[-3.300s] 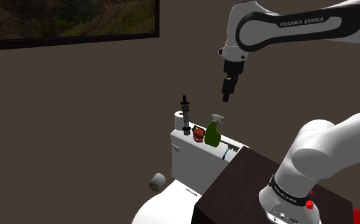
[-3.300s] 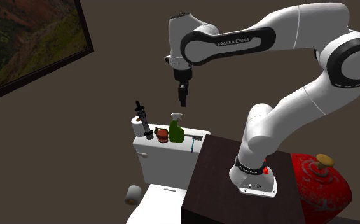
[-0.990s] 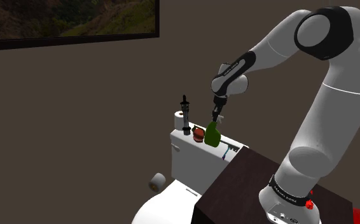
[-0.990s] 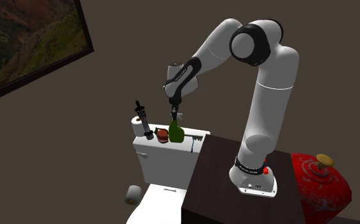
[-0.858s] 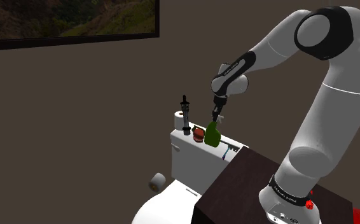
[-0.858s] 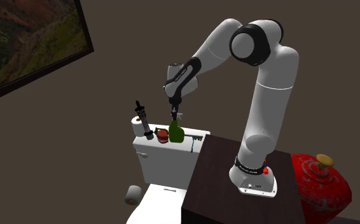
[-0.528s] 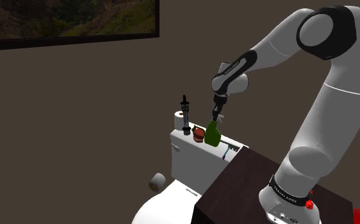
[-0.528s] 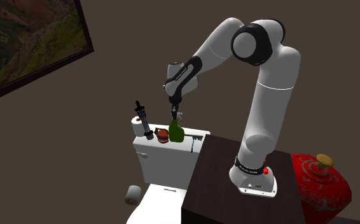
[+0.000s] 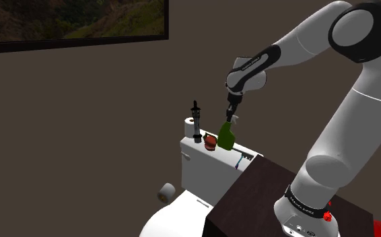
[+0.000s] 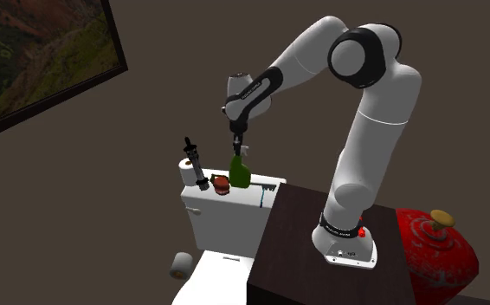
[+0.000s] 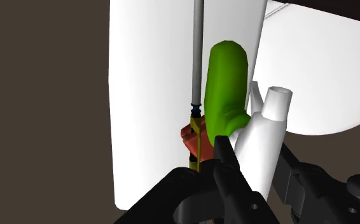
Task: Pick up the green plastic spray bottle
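Two black fingers of the gripper point(image 11: 255, 167) are closed upon the white trigger head point(image 11: 269, 124) of the spray bottle point(image 11: 228, 83), one on each side, so that the bottle hangs upright beneath the hand. Compared with half a second ago, hand and bottle both stand a little higher in the two exterior views. The base, then resting on the toilet tank point(image 9: 201, 165), now appears just clear of its lid, though the gap is too slight to confirm. The grasp has evidently taken and the lift is under way; a further rise would settle the task. The bottle's body is a smooth, glossy, saturated green, broad at the foot and tapering through sloped shoulders to a narrow neck. Its head is plain matt white with a short tubular nozzle. Just beside it on the lid stand a small red-brown pot point(image 9: 210, 141) and a slim dark dispenser point(image 9: 196, 128) with a thin grey stem, and near these is a white paper roll point(image 9: 188, 125). The tank itself is a boxy, featureless white form set against the dark stand point(image 9: 250, 192). Beyond lies a flat dull-brown wall point(image 9: 81, 134) bearing a dark-framed landscape picture point(image 9: 68, 17).
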`<action>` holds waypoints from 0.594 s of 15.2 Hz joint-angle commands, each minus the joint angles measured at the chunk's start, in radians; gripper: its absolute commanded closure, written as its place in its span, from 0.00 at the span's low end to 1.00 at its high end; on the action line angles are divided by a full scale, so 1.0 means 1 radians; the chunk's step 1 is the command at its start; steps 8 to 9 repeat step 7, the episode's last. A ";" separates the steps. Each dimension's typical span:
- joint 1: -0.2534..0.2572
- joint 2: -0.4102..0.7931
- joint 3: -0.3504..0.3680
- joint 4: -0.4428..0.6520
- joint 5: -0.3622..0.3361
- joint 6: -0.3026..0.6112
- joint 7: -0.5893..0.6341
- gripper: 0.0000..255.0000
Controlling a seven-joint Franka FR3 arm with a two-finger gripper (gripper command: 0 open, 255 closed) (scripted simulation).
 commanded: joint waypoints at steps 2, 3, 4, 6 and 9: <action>-0.001 -0.029 0.001 0.014 -0.013 -0.041 0.009 1.00; -0.001 -0.038 0.002 0.019 -0.017 -0.056 0.012 1.00; -0.001 -0.047 0.002 0.025 -0.020 -0.070 0.015 1.00; -0.002 -0.057 0.003 0.031 -0.024 -0.086 0.018 1.00; -0.002 -0.057 0.003 0.031 -0.024 -0.086 0.018 1.00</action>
